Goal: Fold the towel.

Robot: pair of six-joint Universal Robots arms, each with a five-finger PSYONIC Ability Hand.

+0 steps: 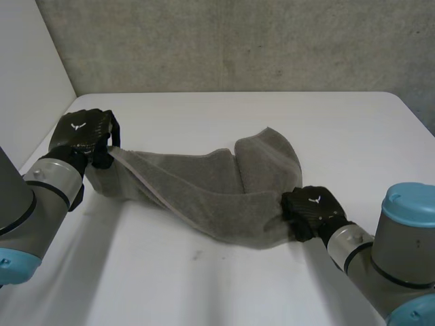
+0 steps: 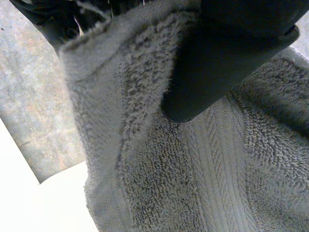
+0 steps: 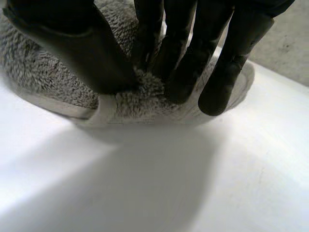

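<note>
We see the grey towel [image 1: 204, 187] drawn out into a long band. Its long axis runs slantwise from the left hand [image 1: 85, 132] to the right hand [image 1: 312, 207]. The end at the left fingers is raised off the white table [image 1: 224, 285], and the middle sags down onto it. Just beyond the right fingers, one part folds back and bunches into a hump.

In the left wrist view, the left fingers [image 2: 217, 72] are curled over the towel's edge, pinching it. In the right wrist view, the right fingers [image 3: 178, 63] close against the thumb on a tuft at the towel's edge, low over the table. A concrete wall [image 1: 238, 41] stands behind the table.
</note>
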